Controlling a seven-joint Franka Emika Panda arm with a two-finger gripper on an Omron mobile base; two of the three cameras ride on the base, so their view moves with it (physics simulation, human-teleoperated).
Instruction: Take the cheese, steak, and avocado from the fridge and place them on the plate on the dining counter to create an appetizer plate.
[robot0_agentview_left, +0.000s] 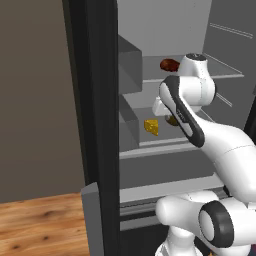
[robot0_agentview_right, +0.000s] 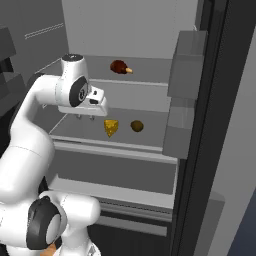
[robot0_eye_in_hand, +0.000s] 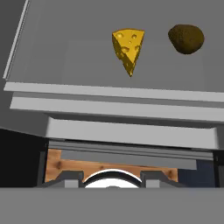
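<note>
The white arm rises from its base, bends at a dark elbow joint and reaches forward into the open fridge (robot0_agentview_right: 150, 30). Its wrist is turned so the hand points downward above the left part of the middle shelf (robot0_agentview_right: 100, 137). The tool (robot0_agentview_right: 85, 118) hangs free, touching nothing, its two short fingers (robot0_agentview_right: 78, 117) partly apart with nothing between them.

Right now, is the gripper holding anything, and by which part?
Nothing. The gripper hangs empty above the shelf; cheese and avocado lie on it untouched.
</note>
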